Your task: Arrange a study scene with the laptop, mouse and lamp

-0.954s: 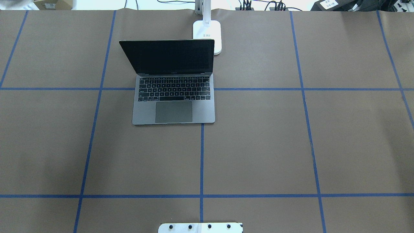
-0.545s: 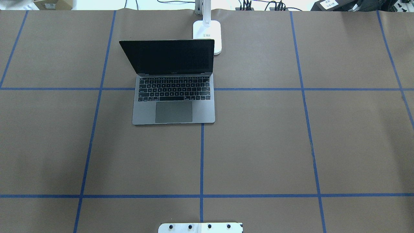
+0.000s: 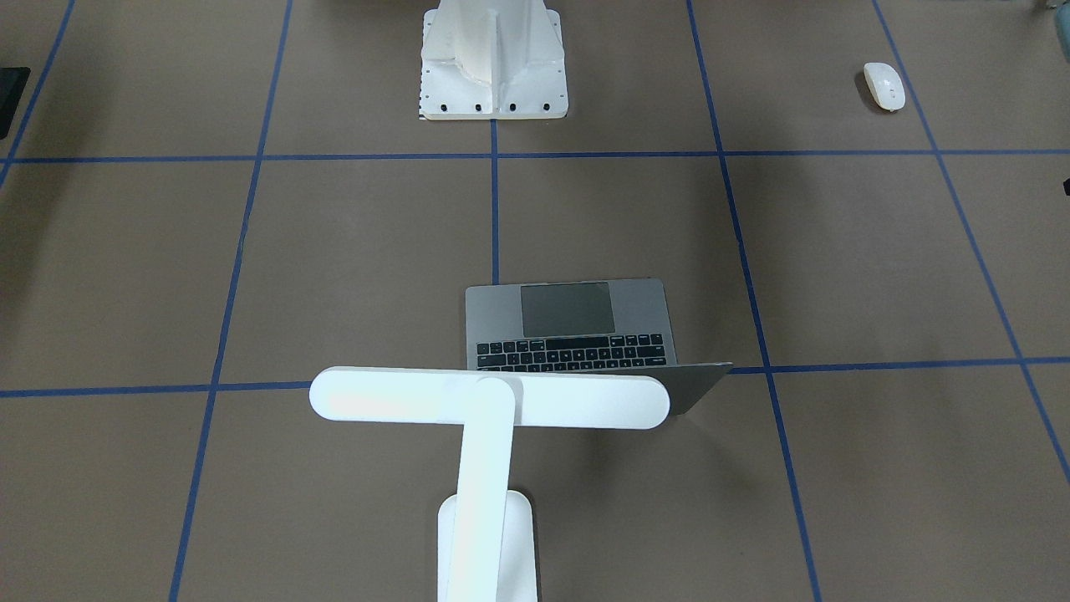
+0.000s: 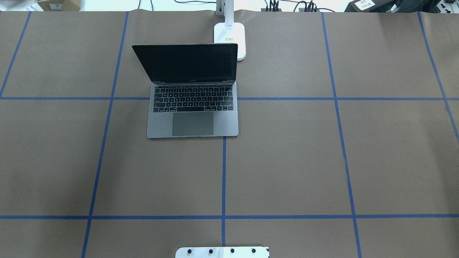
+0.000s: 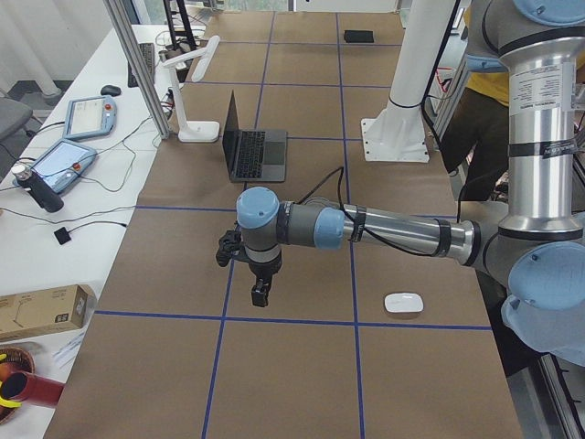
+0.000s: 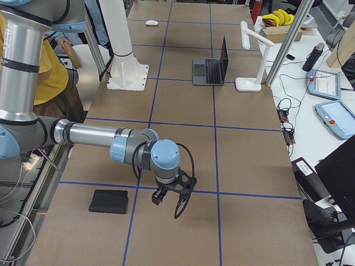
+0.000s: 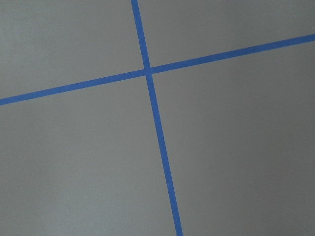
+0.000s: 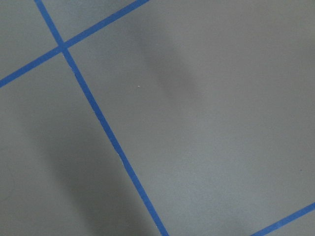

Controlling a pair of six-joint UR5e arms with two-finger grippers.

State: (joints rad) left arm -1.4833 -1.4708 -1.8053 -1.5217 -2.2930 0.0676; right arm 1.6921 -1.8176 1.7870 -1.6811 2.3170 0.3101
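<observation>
1. Tabletop: covered in brown paper and marked into squares with blue tape.

2. Slim space-grey metal laptop with black keys and a large grey trackpad: open, screen dark, lid tilted back. The keyboard faces the robot. It sits left of the centre line in the overhead view, in the far half of the tabletop.

3. White desk lamp with a long rounded bar head on a flat arm: upright at the far edge of the tabletop. Its rounded base stands just behind the laptop lid's right corner in the overhead view. In the front-facing view the bar head crosses in front of the top of the lid.

4. Small white glossy oval computer mouse: on the robot's left side, close to the robot's edge of the tabletop and well apart from the laptop. It lies on the paper, touching nothing.

5. Left hand: hangs fingers-down over the tabletop, near a crossing of tape lines. It is open. Its wrist view shows only paper and a tape cross.

6. Right hand: hangs fingers-down over a tape line on the robot's right side. It is open.

7. Black oblong case: on the tabletop near the right hand, apart from it.

8. White ribbed pedestal: bolted at the robot's edge on the centre line.
</observation>
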